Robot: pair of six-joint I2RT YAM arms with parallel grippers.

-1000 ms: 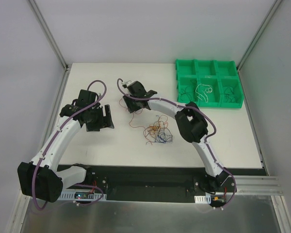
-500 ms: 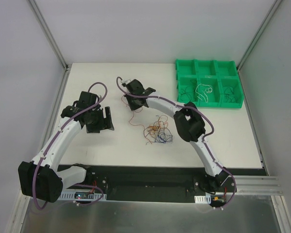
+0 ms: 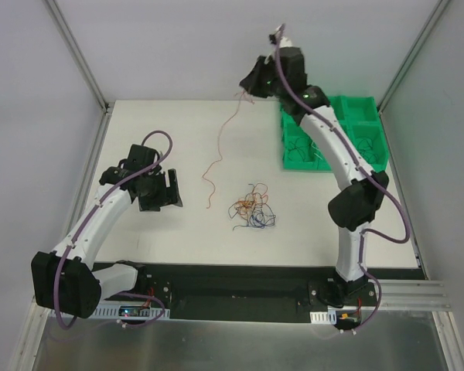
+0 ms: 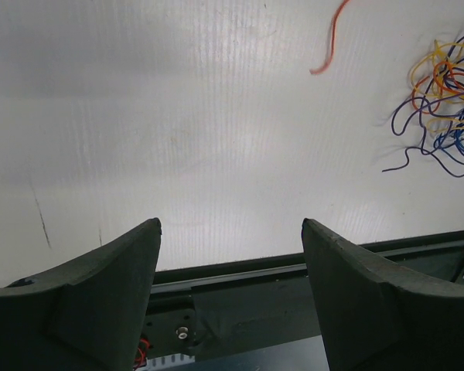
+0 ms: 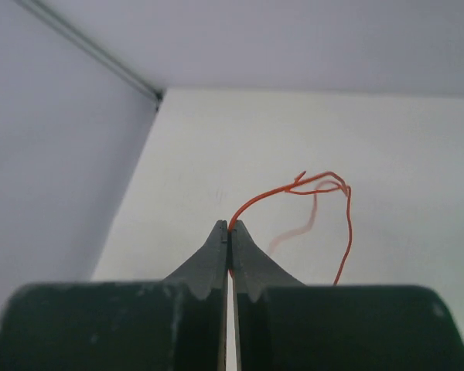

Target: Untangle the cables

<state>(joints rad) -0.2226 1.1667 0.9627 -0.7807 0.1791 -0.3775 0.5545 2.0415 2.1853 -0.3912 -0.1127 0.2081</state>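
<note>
- The left gripper (image 4: 230,226) stands with its jaws wide apart and nothing between them, touching nothing.
- Its arm reaches from the near left corner over the left part of the table (image 3: 155,131), elbow bent. The fingers (image 4: 100,286) point down towards the near edge.
- The loose lower end of the orange wire (image 4: 332,39) lies to this gripper's right, apart from it.
- The knot (image 3: 251,212) of orange, yellow, red and blue strands lies on the table further right of the left gripper, well apart from it. It sits near the wire's lower end, and whether the two touch cannot be told.
- The right gripper (image 3: 247,86) has its jaws pressed together on the top end of the orange wire.
- Its arm is stretched up and back, high above the far edge of the table and just left of the tray (image 3: 301,164).
- The wire hangs from this gripper down and to its left in loose curls. The knot lies well below and nearer than this gripper.
</note>
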